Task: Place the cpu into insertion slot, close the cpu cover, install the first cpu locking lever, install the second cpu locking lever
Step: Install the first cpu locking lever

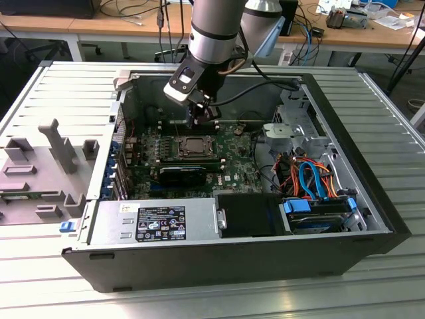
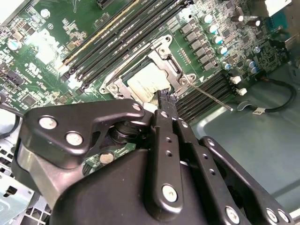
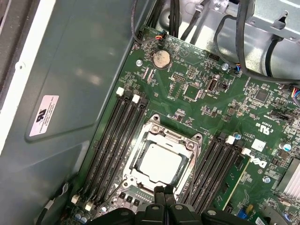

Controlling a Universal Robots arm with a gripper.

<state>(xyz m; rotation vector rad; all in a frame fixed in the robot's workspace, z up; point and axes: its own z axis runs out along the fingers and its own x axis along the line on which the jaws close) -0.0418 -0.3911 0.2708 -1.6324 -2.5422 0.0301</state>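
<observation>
The cpu (image 3: 161,163), a flat silver-grey square, lies in the insertion slot (image 3: 151,125) on the green motherboard. The silvery cpu cover (image 3: 187,165) lies flat around it, framing the chip through its cut-out. In the second wrist view the cpu (image 2: 145,82) and the cpu cover (image 2: 165,56) show beyond my fingertips, and a thin metal locking lever (image 2: 211,96) sticks out sideways from the socket corner, unlatched. My gripper (image 3: 165,193) hangs just above the socket's edge with its black fingers pressed together and nothing between them. In the exterior view the gripper (image 1: 194,123) hovers over the far side of the slot (image 1: 192,147).
Black memory slots (image 3: 115,140) flank the socket on both sides. The open computer case wall (image 1: 106,166) stands at the exterior view's left, a drive cage with coloured cables (image 1: 312,179) at its right, and the power supply (image 1: 156,222) in front. A grey fixture (image 1: 40,166) lies beside the case.
</observation>
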